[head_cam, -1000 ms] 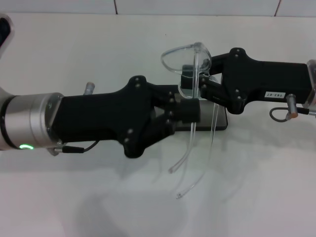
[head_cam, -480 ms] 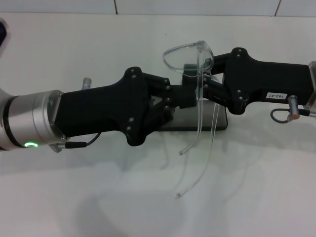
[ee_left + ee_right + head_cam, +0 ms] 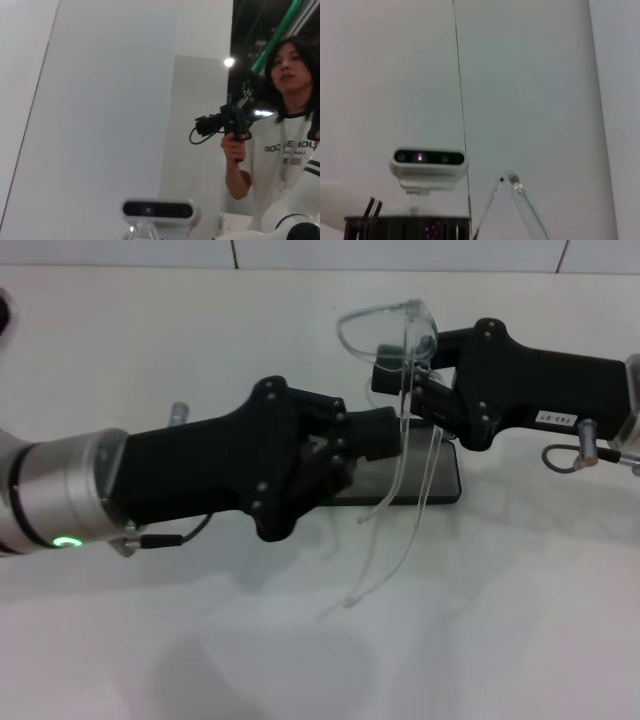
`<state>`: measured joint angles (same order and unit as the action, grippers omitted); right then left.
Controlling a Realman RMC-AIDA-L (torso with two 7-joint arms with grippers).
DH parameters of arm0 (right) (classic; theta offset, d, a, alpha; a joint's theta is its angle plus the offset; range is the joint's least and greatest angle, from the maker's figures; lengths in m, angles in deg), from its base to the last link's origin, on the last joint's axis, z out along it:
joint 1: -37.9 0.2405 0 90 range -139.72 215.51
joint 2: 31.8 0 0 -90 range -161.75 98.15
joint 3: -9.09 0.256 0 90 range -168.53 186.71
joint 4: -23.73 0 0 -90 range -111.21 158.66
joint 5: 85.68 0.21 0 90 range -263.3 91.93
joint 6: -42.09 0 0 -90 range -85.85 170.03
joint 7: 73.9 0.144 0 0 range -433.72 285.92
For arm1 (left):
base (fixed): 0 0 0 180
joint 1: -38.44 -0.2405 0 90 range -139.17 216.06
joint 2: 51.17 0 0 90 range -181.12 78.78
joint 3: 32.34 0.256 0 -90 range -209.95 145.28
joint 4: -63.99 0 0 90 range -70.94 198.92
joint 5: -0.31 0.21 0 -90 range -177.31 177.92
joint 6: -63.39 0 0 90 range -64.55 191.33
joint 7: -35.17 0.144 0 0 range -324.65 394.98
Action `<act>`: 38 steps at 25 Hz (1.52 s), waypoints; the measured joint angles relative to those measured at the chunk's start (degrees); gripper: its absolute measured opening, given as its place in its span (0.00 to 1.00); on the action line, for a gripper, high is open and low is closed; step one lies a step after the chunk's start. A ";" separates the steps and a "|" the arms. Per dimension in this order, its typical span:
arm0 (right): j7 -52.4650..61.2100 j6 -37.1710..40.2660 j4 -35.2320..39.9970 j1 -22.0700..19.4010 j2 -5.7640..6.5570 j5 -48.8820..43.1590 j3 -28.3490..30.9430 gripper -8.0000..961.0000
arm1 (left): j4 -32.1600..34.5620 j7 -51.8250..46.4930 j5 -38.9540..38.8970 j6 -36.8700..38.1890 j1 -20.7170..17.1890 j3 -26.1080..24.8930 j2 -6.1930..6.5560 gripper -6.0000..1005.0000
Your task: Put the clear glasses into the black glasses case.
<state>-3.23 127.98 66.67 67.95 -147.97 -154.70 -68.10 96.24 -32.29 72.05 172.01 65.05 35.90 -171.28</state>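
Clear glasses (image 3: 400,340): we see right gripper (image 3: 392,380) pinching them.
Case (image 3: 440,480): below, shut.
Left gripper (image 3: 385,435): fingers closed, we see.

The clear glasses (image 3: 400,390) are fully transparent glossy plastic, their thin arms catching light. The black glasses case (image 3: 440,485) at four o'clock of the left tool (image 3: 385,435) looks smooth, with a faint sheen on its lid. Both tools, the right tool (image 3: 395,385) included, are matt black plastic; the left arm's wrist ring is brushed metal. The desk (image 3: 200,340) is smooth matt white.
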 joint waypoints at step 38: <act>-1.77 -0.44 -0.09 0.97 0.10 2.88 -3.70 0.13 | -3.51 2.62 -0.22 -3.66 1.59 1.48 0.11 0.04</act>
<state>-5.00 127.54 66.58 68.93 -147.87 -151.82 -71.80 92.73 -29.67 71.83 168.35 66.64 37.38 -171.17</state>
